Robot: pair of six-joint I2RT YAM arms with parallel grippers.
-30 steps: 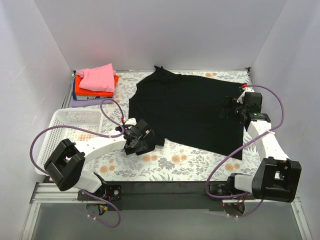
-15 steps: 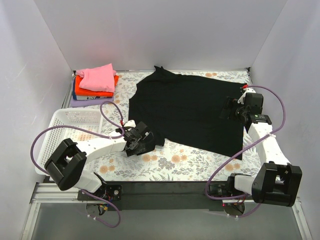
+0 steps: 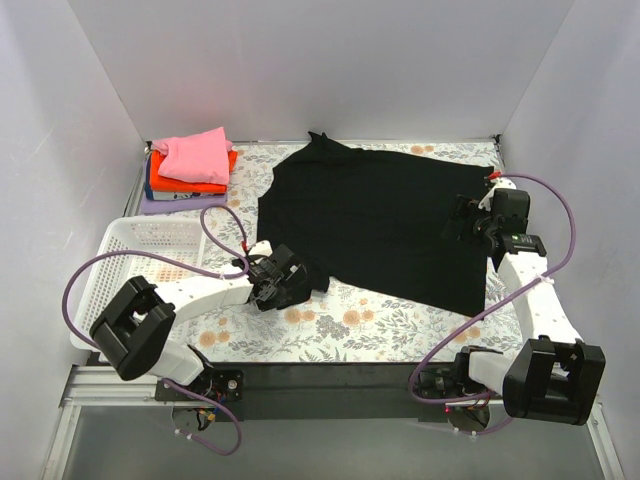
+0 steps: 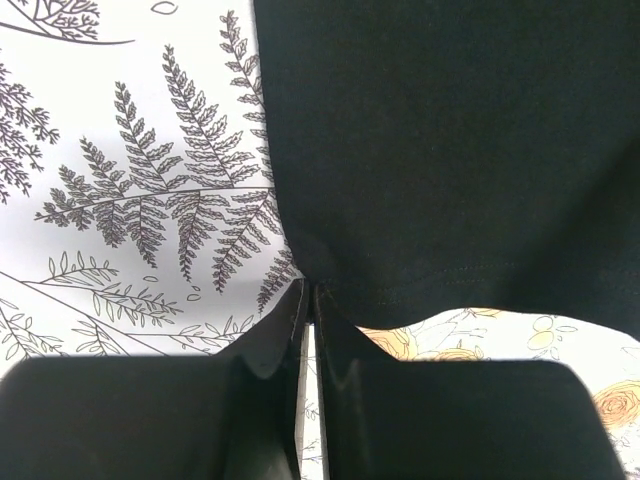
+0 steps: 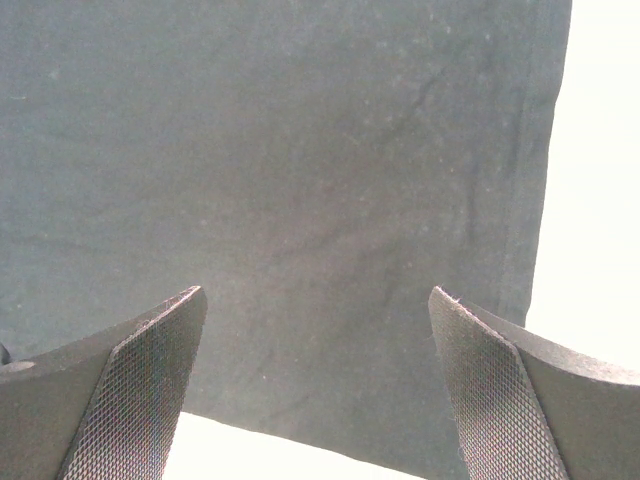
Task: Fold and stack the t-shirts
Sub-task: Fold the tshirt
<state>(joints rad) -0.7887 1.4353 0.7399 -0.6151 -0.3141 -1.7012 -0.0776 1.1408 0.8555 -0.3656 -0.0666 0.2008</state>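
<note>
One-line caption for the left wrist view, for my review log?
Left fingers pinched shut on the hem of the black t-shirt, over the fern-printed tablecloth.

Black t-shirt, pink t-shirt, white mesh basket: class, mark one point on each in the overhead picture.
black t-shirt (image 3: 375, 220): top external view, middle of the spread body.
pink t-shirt (image 3: 195, 155): top external view, centre of the folded cloth.
white mesh basket (image 3: 150, 236): top external view, bare mesh floor by the far rim.
</note>
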